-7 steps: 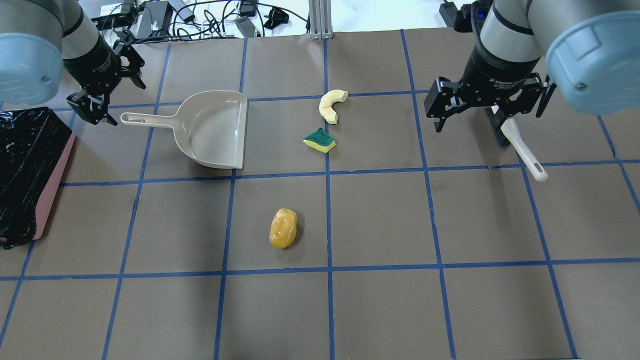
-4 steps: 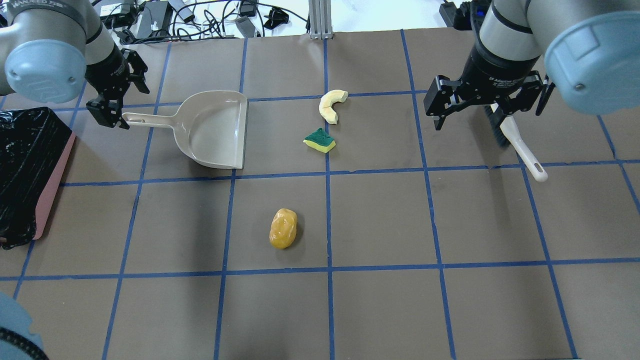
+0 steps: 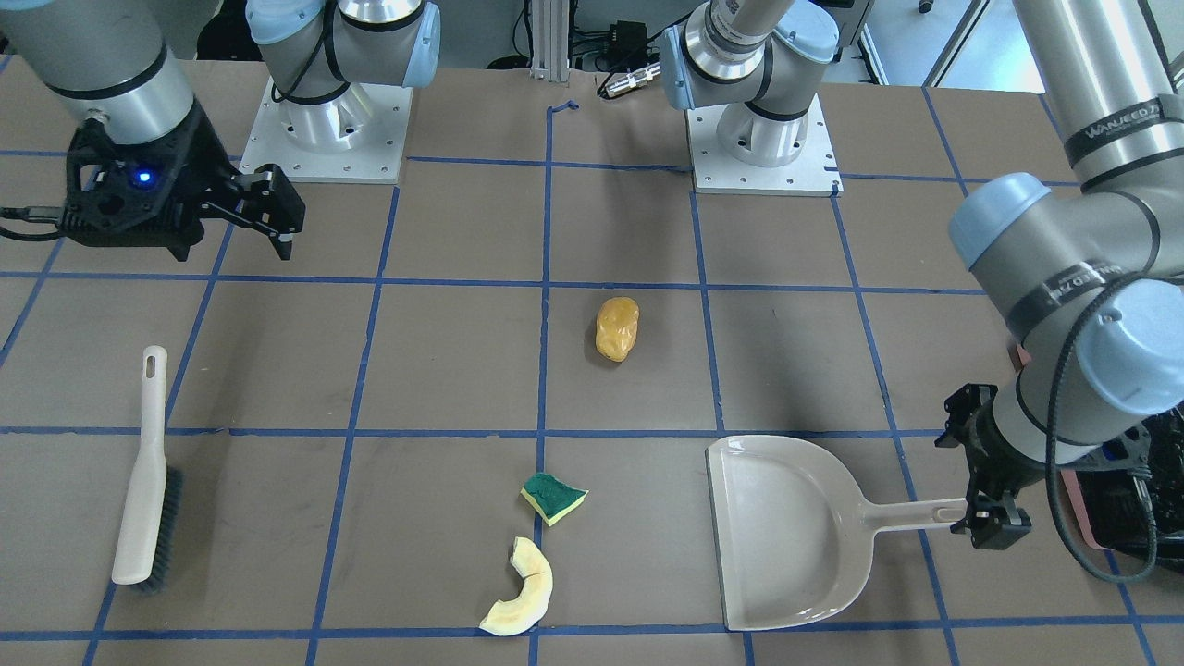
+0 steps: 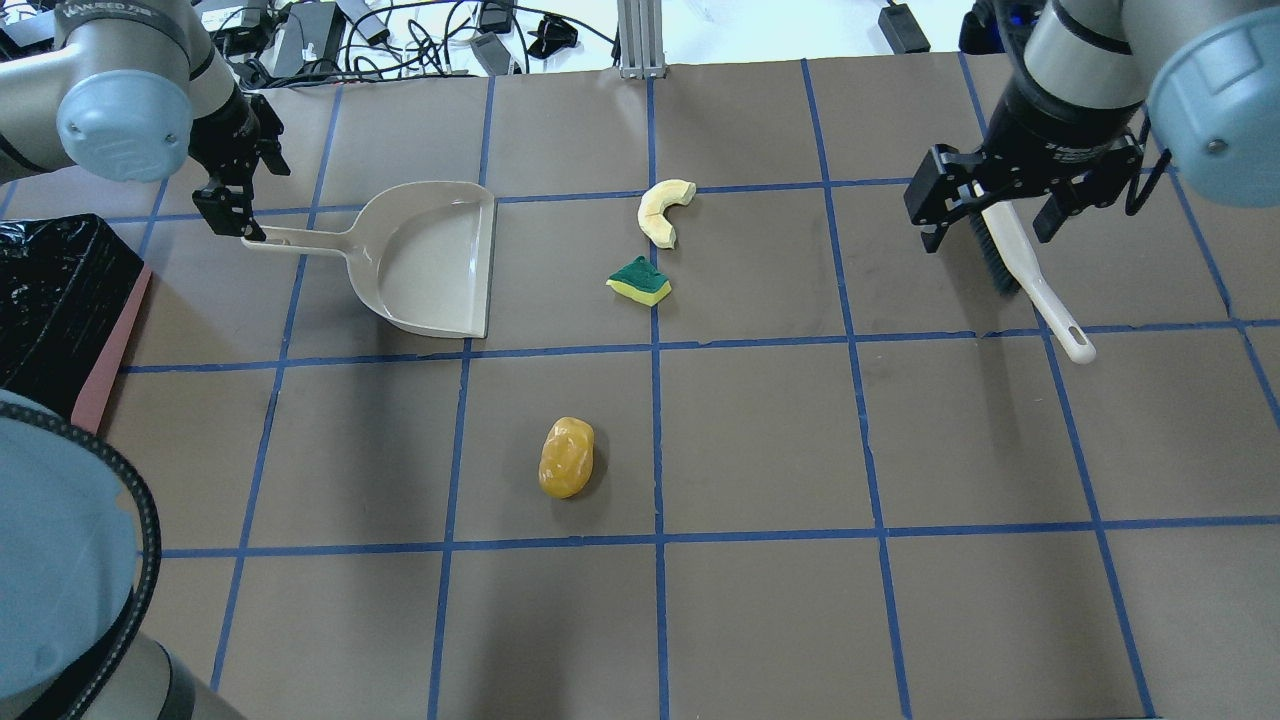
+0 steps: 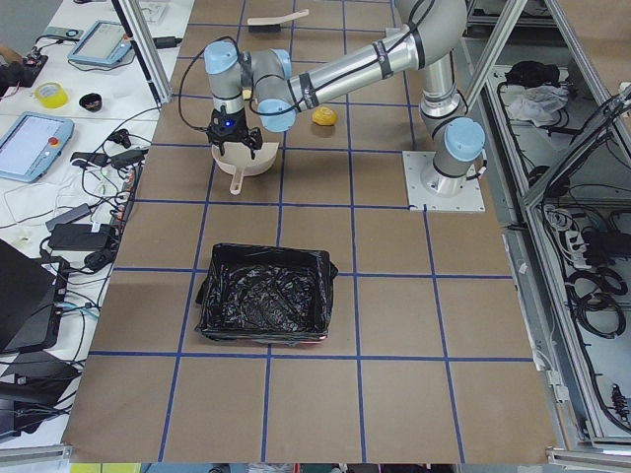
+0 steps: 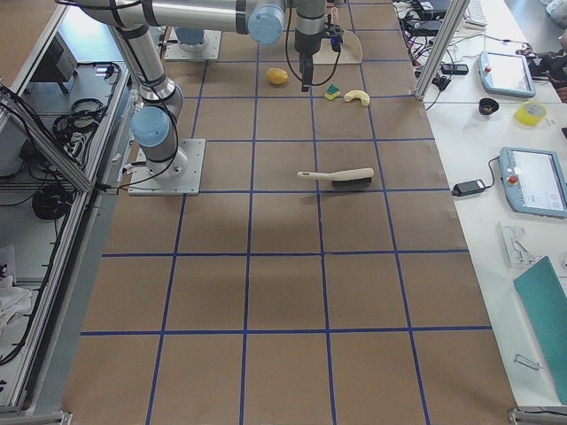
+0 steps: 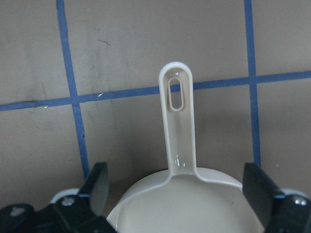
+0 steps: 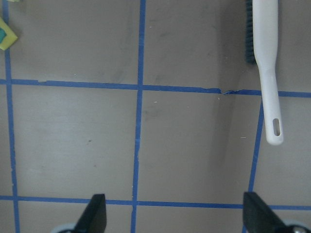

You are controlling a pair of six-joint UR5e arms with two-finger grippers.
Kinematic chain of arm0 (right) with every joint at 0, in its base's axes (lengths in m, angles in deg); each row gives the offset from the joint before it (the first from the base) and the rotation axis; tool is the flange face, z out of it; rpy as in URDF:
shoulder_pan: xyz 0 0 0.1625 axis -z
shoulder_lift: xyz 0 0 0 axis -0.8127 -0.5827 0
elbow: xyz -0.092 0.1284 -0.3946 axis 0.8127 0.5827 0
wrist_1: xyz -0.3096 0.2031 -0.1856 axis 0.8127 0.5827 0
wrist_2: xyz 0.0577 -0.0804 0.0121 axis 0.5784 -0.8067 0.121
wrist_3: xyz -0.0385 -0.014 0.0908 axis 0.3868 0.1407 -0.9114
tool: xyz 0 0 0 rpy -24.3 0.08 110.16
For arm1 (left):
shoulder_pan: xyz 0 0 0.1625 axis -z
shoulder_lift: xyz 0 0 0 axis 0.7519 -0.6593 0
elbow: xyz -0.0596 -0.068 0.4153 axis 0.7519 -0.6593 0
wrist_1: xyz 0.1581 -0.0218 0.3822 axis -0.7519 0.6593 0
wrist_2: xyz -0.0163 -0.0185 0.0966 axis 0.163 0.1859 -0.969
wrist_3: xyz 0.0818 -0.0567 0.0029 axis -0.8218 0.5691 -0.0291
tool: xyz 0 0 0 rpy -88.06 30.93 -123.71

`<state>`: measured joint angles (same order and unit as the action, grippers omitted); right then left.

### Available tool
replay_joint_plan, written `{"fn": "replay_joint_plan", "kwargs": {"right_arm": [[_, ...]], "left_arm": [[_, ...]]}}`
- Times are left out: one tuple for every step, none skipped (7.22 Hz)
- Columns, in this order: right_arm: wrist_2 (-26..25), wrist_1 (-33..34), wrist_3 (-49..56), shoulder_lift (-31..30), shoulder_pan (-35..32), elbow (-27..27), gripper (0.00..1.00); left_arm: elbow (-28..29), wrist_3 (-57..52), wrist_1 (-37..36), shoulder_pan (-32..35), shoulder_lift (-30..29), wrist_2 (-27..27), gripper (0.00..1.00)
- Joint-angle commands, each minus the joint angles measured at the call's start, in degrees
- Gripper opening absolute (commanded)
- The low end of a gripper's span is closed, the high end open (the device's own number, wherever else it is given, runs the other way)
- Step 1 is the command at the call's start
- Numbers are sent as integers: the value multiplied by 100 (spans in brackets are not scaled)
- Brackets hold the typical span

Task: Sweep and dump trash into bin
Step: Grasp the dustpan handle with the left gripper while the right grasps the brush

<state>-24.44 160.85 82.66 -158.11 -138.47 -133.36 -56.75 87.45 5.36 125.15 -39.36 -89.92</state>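
The trash lies loose on the table: an orange-yellow lump (image 4: 566, 457), a green-and-yellow sponge chunk (image 4: 639, 281) and a pale cream curved slice (image 4: 662, 208). The bin (image 4: 108, 372), pink-sided with a black bag, stands at the left edge. A beige dustpan (image 4: 430, 255) lies left of the sponge, handle pointing at the bin. My left gripper (image 4: 233, 218) hangs open over the handle's end; in the left wrist view its fingers (image 7: 99, 177) straddle the handle. My right gripper (image 4: 988, 222) is open high above the table to the side of a white brush (image 4: 1030, 275), holding nothing.
Blue tape divides the brown table into squares. Cables and power bricks (image 4: 300, 35) lie beyond the far edge. The two arm bases (image 3: 328, 120) stand at the robot's side of the table. Tablets and tape rolls (image 6: 532, 111) sit on side benches.
My left gripper has moved right and turned, from beside the bin to over the dustpan handle's end. My right gripper has shifted right and farther back, high above the table to the side of the brush. Nothing else moved.
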Motion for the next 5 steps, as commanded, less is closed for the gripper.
{"fn": "replay_joint_plan", "kwargs": {"right_arm": [[-23, 57, 739, 254, 569, -18, 100], [-319, 188, 784, 352, 632, -18, 100], [-661, 546, 776, 683, 633, -131, 100], [-621, 862, 880, 835, 711, -324, 100], [-612, 1196, 968, 845, 756, -569, 100]], "left_arm": [[322, -214, 27, -237, -429, 444, 94], [375, -443, 62, -387, -430, 726, 95], [376, -523, 376, -580, -430, 1129, 95], [358, -524, 492, -608, -430, 1168, 95], [315, -489, 459, -608, -447, 1203, 95]]}}
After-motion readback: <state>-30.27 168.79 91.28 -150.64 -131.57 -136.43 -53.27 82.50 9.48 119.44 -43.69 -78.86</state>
